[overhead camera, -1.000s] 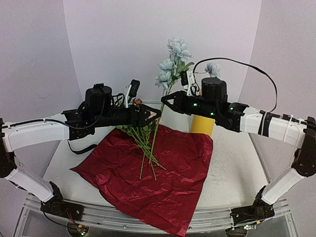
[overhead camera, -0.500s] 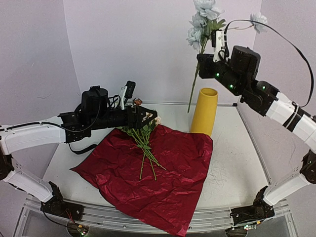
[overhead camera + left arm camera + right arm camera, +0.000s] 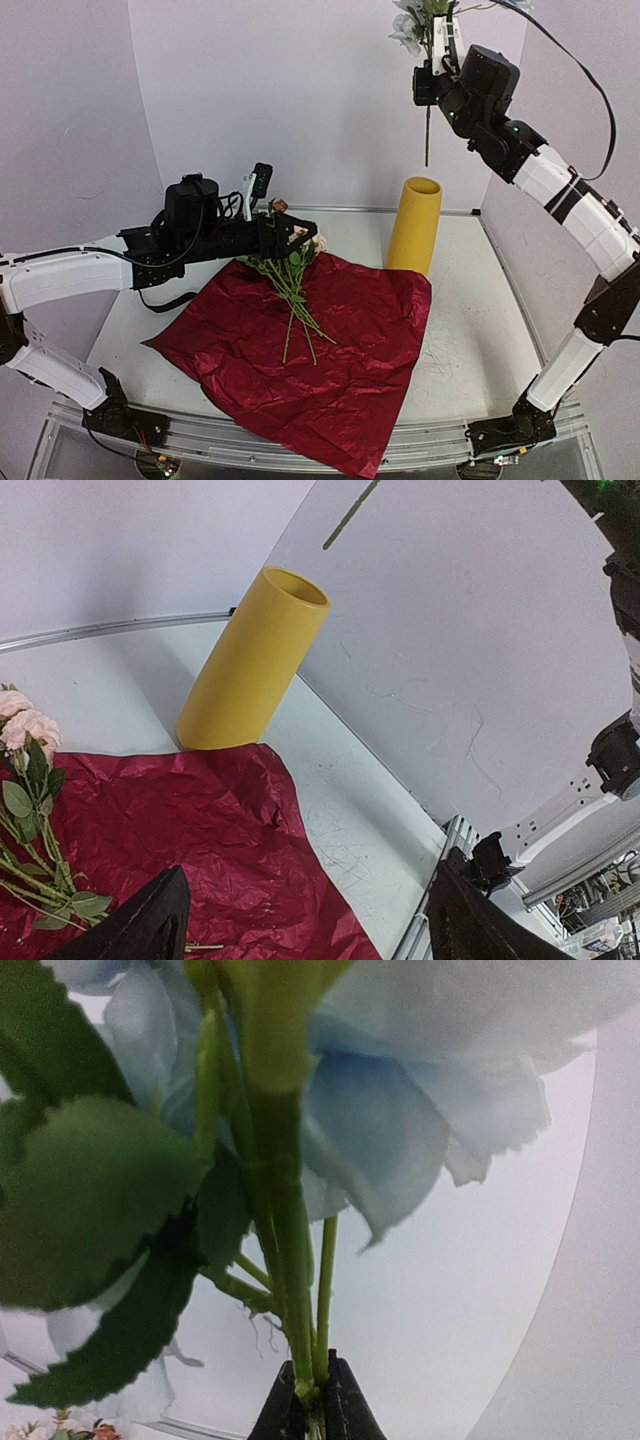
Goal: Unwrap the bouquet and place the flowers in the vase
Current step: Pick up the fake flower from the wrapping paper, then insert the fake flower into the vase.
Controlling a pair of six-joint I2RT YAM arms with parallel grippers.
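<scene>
Top view: two arms, one vase (image 3: 415, 225), one sheet (image 3: 320, 350), one loose bunch of flowers (image 3: 292, 290). Vase is a plain yellow matte cylinder, upright at the sheet's far right corner. Sheet is dark red, crinkled, shiny, spread on the white table (image 3: 480, 340). Bunch lies on it with thin green stems; count unclear, heads mostly hidden by the left gripper (image 3: 308, 238), which is spread wide and holds nothing. Right gripper (image 3: 428, 80) is high up, pinching several blue flowers (image 3: 410, 28); blooms cut off at the top edge, stem end hangs above the vase.

Left wrist: one vase (image 3: 250, 665), sheet (image 3: 200, 830) reaching its base, pink blooms at the left edge, two dark fingers (image 3: 135, 930) far apart.

Right wrist: gripper (image 3: 315, 1405) clamped on thin green stems; pale petals (image 3: 400, 1120), serrated leaves, all blurred.
</scene>
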